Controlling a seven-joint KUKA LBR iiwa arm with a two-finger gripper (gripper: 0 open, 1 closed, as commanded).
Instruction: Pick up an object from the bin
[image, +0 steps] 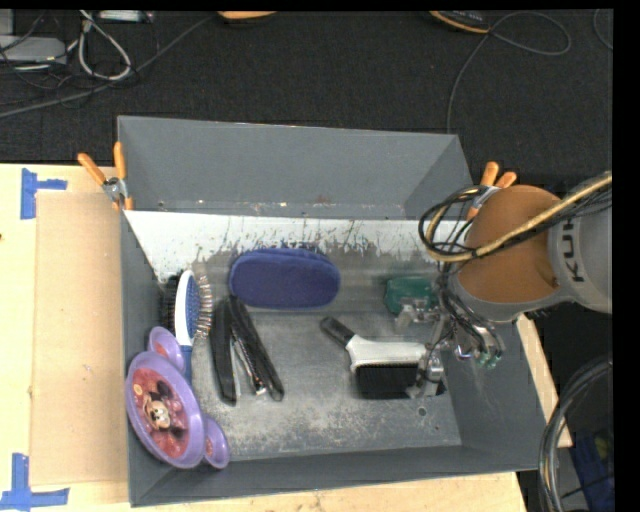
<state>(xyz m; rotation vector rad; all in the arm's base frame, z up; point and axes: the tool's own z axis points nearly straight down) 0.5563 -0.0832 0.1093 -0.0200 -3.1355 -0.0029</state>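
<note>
- The gripper (431, 378) is low in the grey metal bin (290, 175), hanging from the arm's orange-covered wrist. How far open it stands cannot be told, since cables and metal parts crowd its tip.
- No thing can be seen in its grasp.
- Its tip is right against the right end of a white-and-black blocky tool with a dark handle (383, 365); actual contact is unclear.
- A small green object (407, 291) lies just above that tool's right end.
- A dark blue oval pouch (284, 279) lies up and left of the tool.
- An open black stapler lies well left of the tool.
- A blue-and-white hairbrush (187, 310) and a purple cartoon-mouse bowl (160, 406) lie farther left of the tool than the stapler.
</note>
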